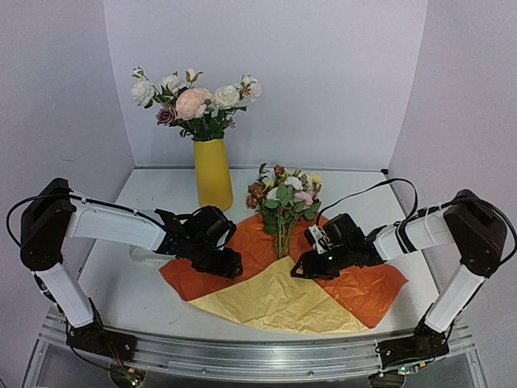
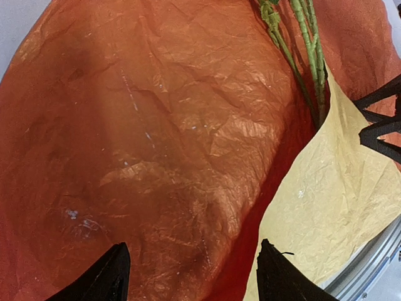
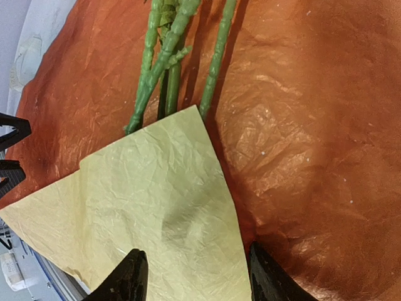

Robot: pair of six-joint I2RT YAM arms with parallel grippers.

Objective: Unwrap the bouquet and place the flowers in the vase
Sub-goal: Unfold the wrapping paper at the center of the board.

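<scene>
bouquet paper (image 1: 283, 301) spread flat mid-frame, flowers (image 1: 284, 198) lying on it, left gripper (image 2: 191, 266) jaws apart, empty, right gripper (image 3: 194, 273) same, vase (image 1: 212, 174) upper centre-left

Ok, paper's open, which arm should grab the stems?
Right, probably. The right end effector, open, sits just short of the stems, almost straight ahead of it; the left end effector sees them off to one side.

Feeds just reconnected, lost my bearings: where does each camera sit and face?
Top external: high behind the bases, facing down-table; left gripper and right gripper show.
Left wrist: looks down on crinkled orange paper sheet; own black fingertips below.
Right wrist: looks down on creased yellow paper flap; own fingertips below.
Shared: both wrist views show thin green stems.
</scene>
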